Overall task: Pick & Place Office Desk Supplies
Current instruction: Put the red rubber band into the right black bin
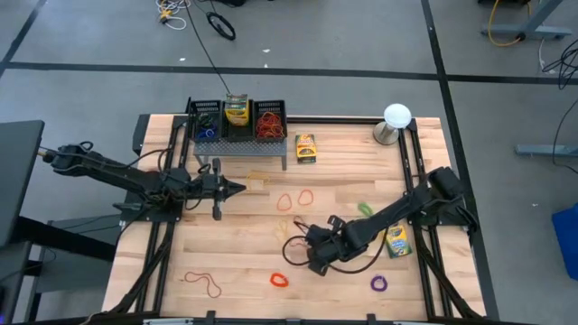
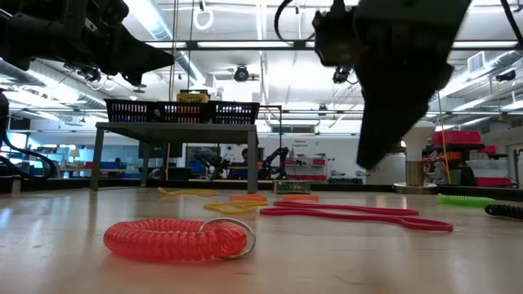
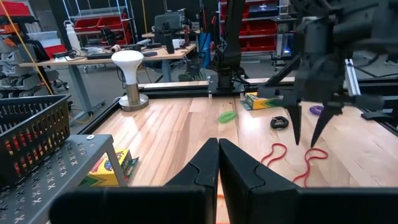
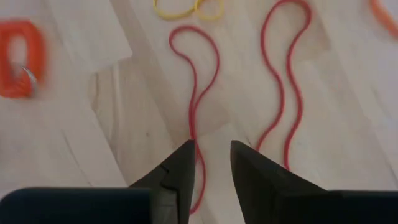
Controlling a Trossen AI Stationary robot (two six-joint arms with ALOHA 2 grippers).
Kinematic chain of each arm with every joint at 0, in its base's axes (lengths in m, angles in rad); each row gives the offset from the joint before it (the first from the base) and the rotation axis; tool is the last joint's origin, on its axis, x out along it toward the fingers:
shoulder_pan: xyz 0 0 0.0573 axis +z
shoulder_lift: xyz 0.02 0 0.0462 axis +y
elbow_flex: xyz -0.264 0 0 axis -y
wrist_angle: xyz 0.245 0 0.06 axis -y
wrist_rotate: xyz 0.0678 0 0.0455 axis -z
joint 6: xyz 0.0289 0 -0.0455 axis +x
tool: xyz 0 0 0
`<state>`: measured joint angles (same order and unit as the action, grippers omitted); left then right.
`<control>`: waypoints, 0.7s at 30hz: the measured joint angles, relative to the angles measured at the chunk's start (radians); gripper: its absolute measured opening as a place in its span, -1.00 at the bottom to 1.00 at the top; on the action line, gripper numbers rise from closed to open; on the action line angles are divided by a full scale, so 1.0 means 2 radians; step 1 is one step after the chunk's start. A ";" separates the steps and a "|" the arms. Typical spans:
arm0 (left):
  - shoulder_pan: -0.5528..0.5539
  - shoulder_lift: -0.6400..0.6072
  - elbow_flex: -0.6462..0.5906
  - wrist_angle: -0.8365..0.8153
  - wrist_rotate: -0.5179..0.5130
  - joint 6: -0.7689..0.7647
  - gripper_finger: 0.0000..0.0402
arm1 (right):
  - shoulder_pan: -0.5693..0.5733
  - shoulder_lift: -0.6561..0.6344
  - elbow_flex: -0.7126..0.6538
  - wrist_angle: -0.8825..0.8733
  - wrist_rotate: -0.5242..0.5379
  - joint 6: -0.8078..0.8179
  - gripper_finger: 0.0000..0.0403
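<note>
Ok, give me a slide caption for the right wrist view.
Right gripper, fingers parted, poised over a long red rubber band on the wooden table.

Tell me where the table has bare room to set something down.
Free: the strip between the crayon box and the white ball lamp, and the left front corner near the long red band. Crowded: the middle, around the right gripper and scattered loops.

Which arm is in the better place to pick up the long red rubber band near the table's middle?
The right. Its claw hangs just above the red rubber band, fingers a little apart beside one strand. The left claw waits shut by the basket stand, farther away.
</note>
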<state>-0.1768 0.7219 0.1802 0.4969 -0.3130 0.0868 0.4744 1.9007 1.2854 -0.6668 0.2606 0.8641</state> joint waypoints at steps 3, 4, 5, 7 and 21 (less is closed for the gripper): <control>0.000 0.000 0.000 0.000 0.000 0.000 -0.90 | 0.000 0.013 0.000 0.007 0.000 -0.013 -0.45; 0.000 0.000 0.000 0.000 0.000 0.000 -0.90 | 0.000 0.017 0.000 0.013 0.000 -0.017 -0.45; 0.000 0.000 0.000 0.000 0.000 0.000 -0.90 | -0.001 0.020 0.000 0.019 0.000 -0.022 -0.45; 0.000 0.000 0.000 0.000 0.000 0.000 -0.90 | -0.004 0.027 0.000 0.024 -0.001 -0.032 -0.45; 0.000 0.000 0.000 -0.003 0.000 0.000 -0.90 | -0.015 0.050 0.002 0.032 -0.027 -0.087 -0.86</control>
<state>-0.1768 0.7223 0.1806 0.4900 -0.3126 0.0868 0.4446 2.0012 1.2886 -0.6026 0.2068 0.6908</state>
